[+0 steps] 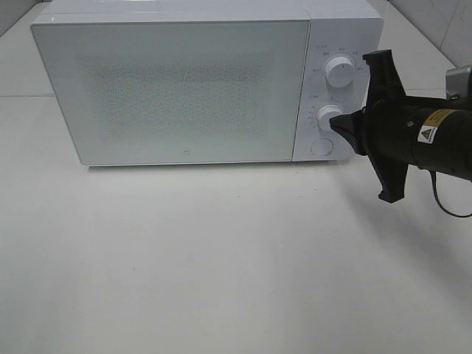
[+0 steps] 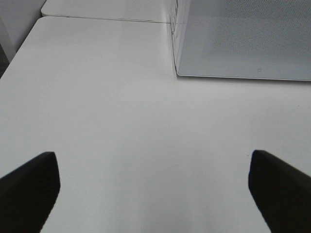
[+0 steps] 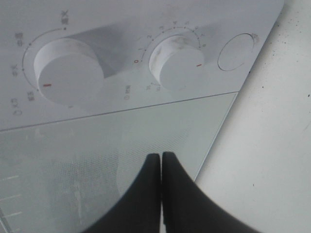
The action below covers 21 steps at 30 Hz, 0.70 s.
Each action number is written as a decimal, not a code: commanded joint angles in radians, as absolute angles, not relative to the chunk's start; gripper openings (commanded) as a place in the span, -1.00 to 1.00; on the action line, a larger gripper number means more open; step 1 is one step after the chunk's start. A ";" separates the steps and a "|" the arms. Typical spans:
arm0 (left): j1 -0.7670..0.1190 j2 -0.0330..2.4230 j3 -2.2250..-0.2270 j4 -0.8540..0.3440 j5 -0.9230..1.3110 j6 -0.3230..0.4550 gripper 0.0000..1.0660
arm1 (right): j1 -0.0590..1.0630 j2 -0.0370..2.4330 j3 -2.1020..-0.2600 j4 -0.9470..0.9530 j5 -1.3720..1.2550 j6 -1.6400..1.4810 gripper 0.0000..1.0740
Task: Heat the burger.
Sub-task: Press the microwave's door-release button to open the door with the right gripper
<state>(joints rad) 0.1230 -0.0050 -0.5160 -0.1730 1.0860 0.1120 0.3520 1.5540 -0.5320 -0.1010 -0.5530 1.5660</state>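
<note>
We are keeping left gripper (image 2: pixel 153 162) parked over bare table (image 2: pixel 97 97), jaws spread wide, holding nothing: staying clear of microwave (image 1: pixel 346 22). We are presenting right gripper (image 1: pixel 337 124) at control panel (image 1: pixel 318 92), jaws pressed together, gripping nothing; closed tip judged to be serving as pusher at timer dial (image 3: pixel 176 62). Contact with dial: cannot tell. Frosted door (image 1: pixel 177 88) sitting closed. No burger showing in any view; we are judging it inside, unconfirmed.
</note>
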 commanded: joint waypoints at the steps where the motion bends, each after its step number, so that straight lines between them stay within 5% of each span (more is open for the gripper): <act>1: 0.125 -0.022 -0.518 -0.179 1.073 0.109 0.84 | 0.353 1.550 -0.531 -0.065 -0.561 1.559 -1.00; 21: 0.125 -0.022 -0.518 -0.179 1.073 0.109 0.84 | 0.353 1.762 -0.533 0.223 -0.683 1.518 -1.00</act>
